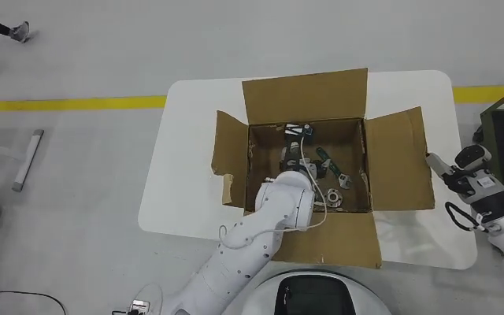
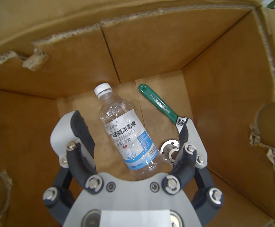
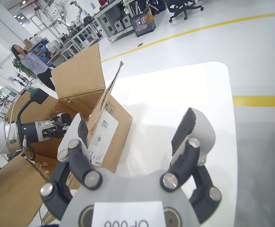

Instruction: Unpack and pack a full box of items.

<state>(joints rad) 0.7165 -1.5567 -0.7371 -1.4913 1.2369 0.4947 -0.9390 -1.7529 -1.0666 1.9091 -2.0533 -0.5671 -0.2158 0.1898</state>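
Box, mid-frame: inside we see the left pincer released over a clear bottle; right pincer released at frame right, beside the tabletop.

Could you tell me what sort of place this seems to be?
Probably a robotics lab or workshop hall: a yellow line marks the pale floor, and equipment benches and an office chair stand in the background.
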